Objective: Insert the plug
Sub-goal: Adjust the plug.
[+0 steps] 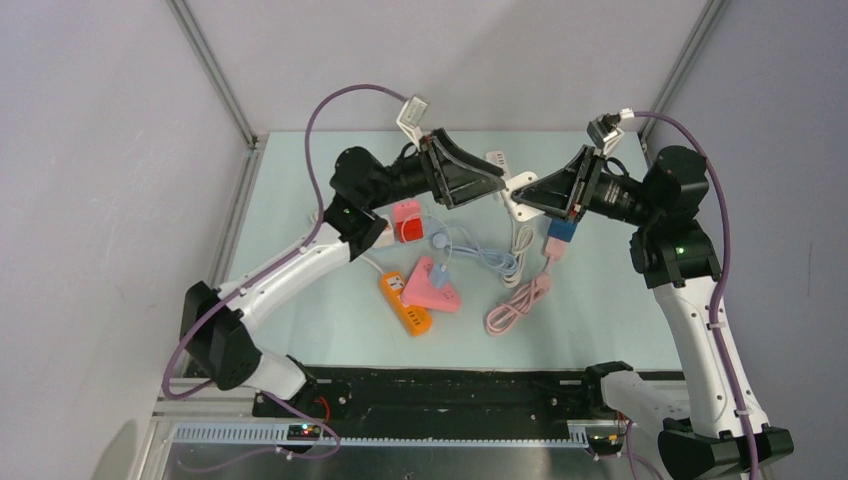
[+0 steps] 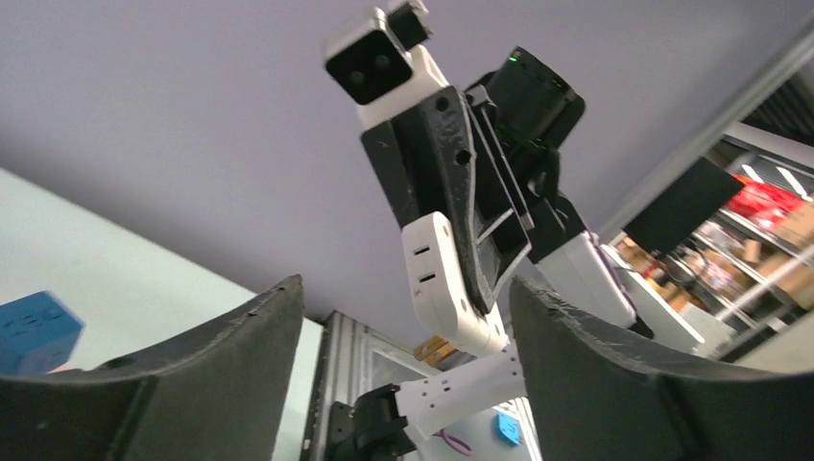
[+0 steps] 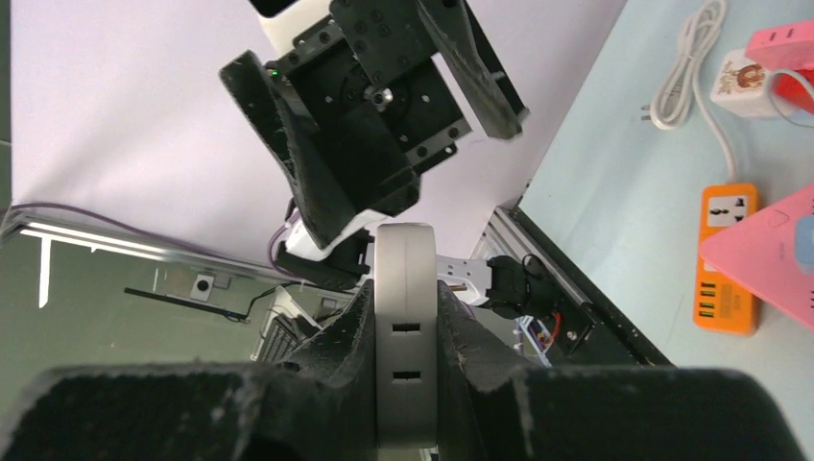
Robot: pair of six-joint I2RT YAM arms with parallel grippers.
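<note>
My right gripper (image 1: 530, 197) is shut on a white socket block (image 1: 517, 185) and holds it in the air above the middle of the table. In the right wrist view the block (image 3: 405, 259) stands edge-on between the fingers (image 3: 480, 336), with two slots facing the camera. My left gripper (image 1: 482, 192) is open and empty, pointing at the block from the left, close to it. In the left wrist view the block (image 2: 446, 279) shows beyond the wide-apart fingers (image 2: 240, 355). A white cable with a plug (image 1: 522, 245) lies on the table below.
On the table lie an orange power strip (image 1: 405, 303), a pink triangular socket (image 1: 432, 285) with a light-blue cable (image 1: 490, 258), a pink-and-red cube (image 1: 407, 220), a blue adapter (image 1: 561, 230) on a pink cable (image 1: 520, 305), and a white strip (image 1: 497, 160) at the back.
</note>
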